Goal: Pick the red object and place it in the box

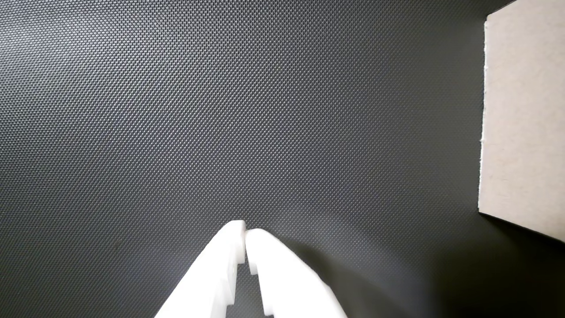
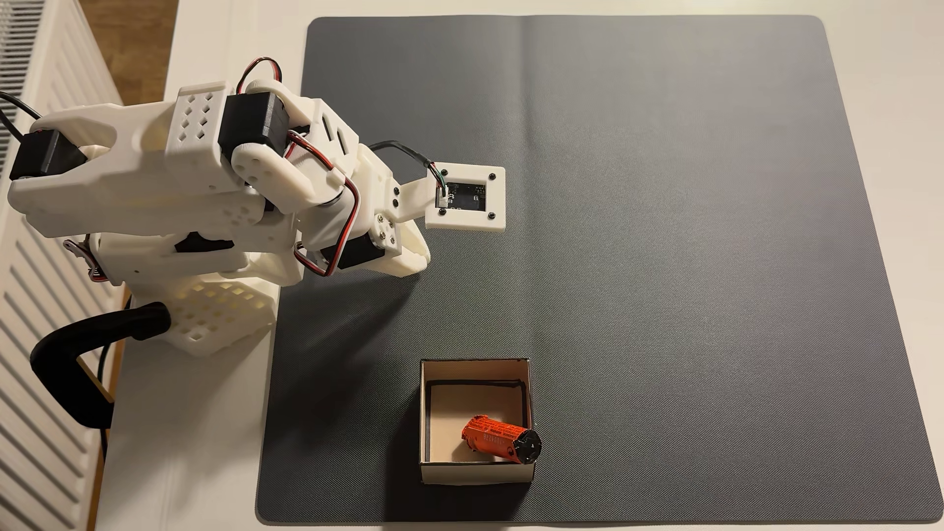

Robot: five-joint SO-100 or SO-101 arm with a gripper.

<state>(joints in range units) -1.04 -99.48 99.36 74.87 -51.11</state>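
The red object (image 2: 499,439) already sits in the box (image 2: 474,471), tilted, black end propped against the wall at about 4 o'clock. So the job looks basically done; the smart move is probably just parking the arm without clipping the box. The gripper (image 1: 245,233) sits over bare dark mat (image 2: 664,255), fingertips pinched together and holding nothing, well apart from the object, which lies toward 5 o'clock in the fixed view.
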